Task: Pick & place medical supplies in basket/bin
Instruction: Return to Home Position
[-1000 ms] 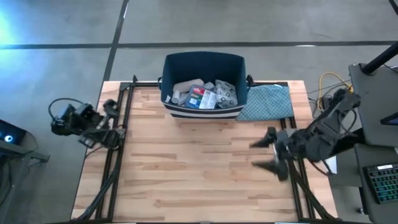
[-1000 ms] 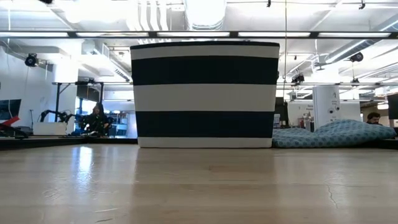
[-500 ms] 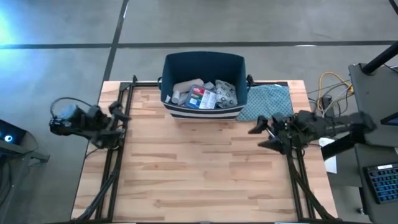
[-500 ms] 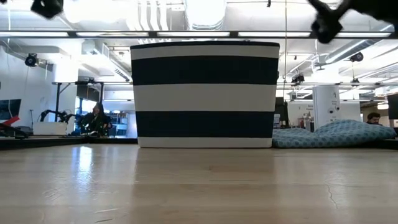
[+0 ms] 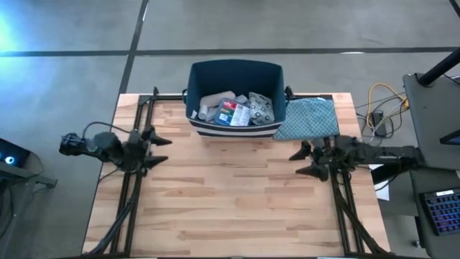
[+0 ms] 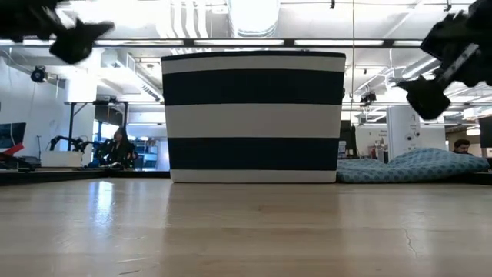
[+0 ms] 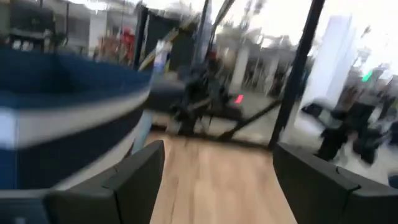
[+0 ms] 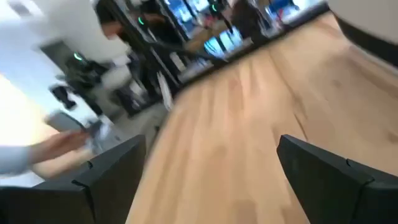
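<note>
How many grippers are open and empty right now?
2. The left gripper is open and empty above the table's left side; the right gripper is open and empty above its right side, near the patterned cloth beside the bin.

Supplies (image 5: 235,109) heaped, seemingly, inside upright bin (image 5: 234,72).

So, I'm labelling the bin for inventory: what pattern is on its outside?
Broad navy and white horizontal stripes on the bin; clearest in the low view.
</note>
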`<state>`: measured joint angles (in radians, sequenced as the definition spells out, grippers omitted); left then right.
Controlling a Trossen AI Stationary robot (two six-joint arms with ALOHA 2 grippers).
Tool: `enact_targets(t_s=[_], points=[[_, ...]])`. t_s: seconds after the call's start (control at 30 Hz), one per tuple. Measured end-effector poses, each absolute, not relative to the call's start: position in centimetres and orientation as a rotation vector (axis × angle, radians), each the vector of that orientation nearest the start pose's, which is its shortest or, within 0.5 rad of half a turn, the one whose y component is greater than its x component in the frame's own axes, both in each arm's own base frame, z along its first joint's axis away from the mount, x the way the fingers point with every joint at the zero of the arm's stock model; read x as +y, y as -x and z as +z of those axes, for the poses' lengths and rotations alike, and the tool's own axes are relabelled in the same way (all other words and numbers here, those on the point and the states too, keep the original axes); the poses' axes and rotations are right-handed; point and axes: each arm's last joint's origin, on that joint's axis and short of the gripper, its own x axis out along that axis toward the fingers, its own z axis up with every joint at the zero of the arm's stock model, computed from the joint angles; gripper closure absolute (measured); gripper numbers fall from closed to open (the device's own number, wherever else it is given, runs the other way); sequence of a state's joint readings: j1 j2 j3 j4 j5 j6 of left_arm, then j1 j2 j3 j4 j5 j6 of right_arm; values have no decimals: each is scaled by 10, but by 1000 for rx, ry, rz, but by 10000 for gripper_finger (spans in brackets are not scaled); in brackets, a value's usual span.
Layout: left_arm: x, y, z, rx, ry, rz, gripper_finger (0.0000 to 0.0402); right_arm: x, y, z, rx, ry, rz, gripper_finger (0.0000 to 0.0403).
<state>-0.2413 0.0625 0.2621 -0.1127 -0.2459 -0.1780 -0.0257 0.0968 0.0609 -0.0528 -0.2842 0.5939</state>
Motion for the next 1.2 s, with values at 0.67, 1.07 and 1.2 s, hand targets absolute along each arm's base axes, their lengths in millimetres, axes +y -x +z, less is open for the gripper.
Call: enact_targets(t_s=[0.67,1.07,1.2], points=[[-24,-125,155,421,71,32,123,5,-114,144,396,-616,129,60],[-26,-134,127,665,8,54,123,5,-115,143,403,-617,127,56],[-26,-136,119,732,-10,60,123,5,-115,143,403,-617,127,60]])
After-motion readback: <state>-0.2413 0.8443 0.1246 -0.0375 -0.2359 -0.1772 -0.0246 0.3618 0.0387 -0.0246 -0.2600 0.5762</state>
